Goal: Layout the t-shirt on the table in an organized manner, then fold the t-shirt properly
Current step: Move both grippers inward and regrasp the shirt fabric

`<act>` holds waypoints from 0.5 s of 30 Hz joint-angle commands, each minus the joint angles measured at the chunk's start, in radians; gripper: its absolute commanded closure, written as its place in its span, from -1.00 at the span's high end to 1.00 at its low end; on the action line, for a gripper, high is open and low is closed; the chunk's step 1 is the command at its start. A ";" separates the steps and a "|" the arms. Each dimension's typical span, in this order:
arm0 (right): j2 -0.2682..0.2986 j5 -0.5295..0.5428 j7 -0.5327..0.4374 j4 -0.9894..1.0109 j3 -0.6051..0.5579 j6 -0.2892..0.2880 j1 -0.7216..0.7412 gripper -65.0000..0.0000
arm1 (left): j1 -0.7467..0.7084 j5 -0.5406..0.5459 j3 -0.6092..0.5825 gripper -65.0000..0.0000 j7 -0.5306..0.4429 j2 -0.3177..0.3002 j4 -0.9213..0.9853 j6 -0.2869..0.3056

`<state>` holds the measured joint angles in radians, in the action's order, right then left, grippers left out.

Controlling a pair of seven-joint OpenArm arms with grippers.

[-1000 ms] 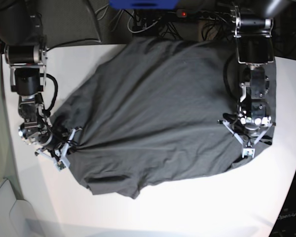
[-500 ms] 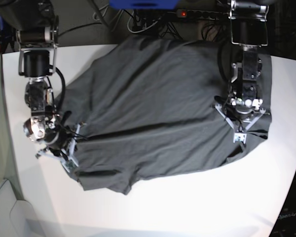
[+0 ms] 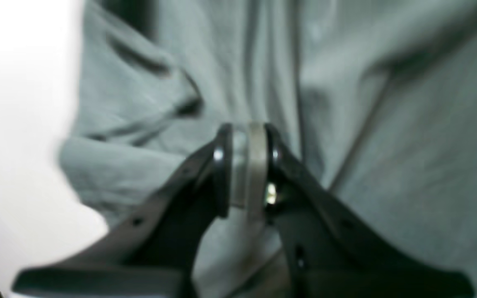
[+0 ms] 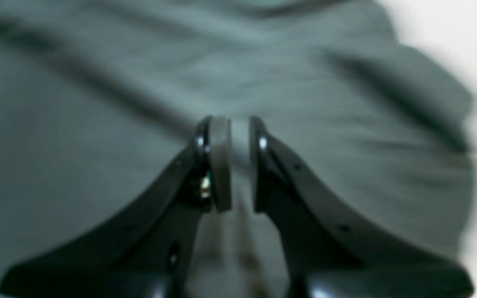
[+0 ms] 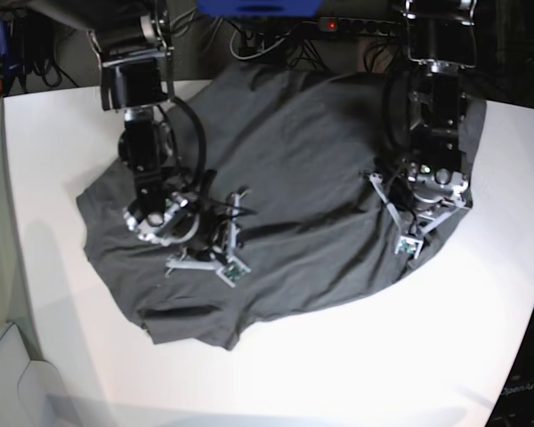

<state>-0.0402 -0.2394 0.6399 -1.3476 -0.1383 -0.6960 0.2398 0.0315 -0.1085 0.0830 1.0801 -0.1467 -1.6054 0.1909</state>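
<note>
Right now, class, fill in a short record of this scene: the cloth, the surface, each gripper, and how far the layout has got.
cloth: t-shirt, dark grey, lying creased and bunched
surface: table, white, bare toward the near edge
left gripper: shut on the t-shirt, a fold pinched between its pads
right gripper: pads nearly together over the t-shirt; too blurred to tell whether cloth is held
layout: not yet flat; no fold made

Two black-and-silver arms (image 5: 151, 151) with looping black cables end in black tools with pale pads (image 3: 249, 165).
</note>
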 commanded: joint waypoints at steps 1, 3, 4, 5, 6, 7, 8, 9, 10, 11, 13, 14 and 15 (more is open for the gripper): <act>0.000 0.007 -0.018 0.001 -0.005 -0.002 0.020 -0.80 | 0.018 -0.007 0.001 -0.80 -0.010 -0.004 -0.023 -0.001; -0.002 0.012 -0.018 0.035 -0.016 -0.002 0.016 -0.80 | 0.021 -0.007 0.001 -0.80 -0.010 -0.008 -0.040 -0.003; -0.002 0.012 -0.018 0.052 -0.017 -0.002 0.007 -0.80 | 0.023 -0.007 0.002 -0.80 -0.010 -0.009 -0.042 -0.003; -0.002 0.012 -0.019 0.069 -0.016 -0.002 -0.001 -0.80 | 0.026 -0.007 0.004 -0.80 -0.011 -0.011 -0.032 -0.003; -0.002 0.012 -0.027 0.082 -0.016 -0.002 -0.003 -0.80 | 0.035 -0.007 0.004 -0.80 -0.019 -0.011 -0.019 -0.003; 0.000 0.008 -0.044 0.096 -0.016 -0.002 -0.006 -0.80 | 0.052 -0.004 0.010 -0.80 -0.022 -0.008 0.000 -0.003; 0.001 0.008 -0.062 0.109 -0.017 -0.002 -0.009 -0.80 | 0.066 -0.001 0.022 -0.80 -0.022 -0.004 0.026 -0.003; 0.003 0.007 -0.073 0.119 -0.017 -0.002 -0.013 -0.80 | 0.075 0.000 0.027 -0.80 -0.022 -0.003 0.047 -0.003; 0.004 0.007 -0.082 0.130 -0.017 -0.002 -0.023 -0.80 | 0.089 0.000 0.031 -0.80 -0.024 0.002 0.070 -0.003; 0.004 0.007 -0.088 0.139 -0.016 -0.002 -0.027 -0.80 | 0.103 0.000 0.033 -0.80 -0.025 0.011 0.092 -0.003; 0.013 0.007 -0.098 0.158 -0.011 -0.002 -0.033 -0.80 | 0.130 -0.006 0.042 -0.80 -0.054 0.020 0.147 -0.005; 0.018 0.007 -0.107 0.165 -0.011 -0.002 -0.035 -0.80 | 0.141 -0.007 0.050 -0.80 -0.070 0.023 0.178 -0.005; 0.021 0.007 -0.116 0.176 -0.011 -0.002 -0.035 -0.80 | 0.150 -0.003 0.054 -0.80 -0.084 0.023 0.207 -0.005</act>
<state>-0.0216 -0.2062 0.4721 -1.1774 -0.1478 -0.6876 0.2043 0.1596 -0.1116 0.1337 1.0080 -0.1177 -1.3834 0.1852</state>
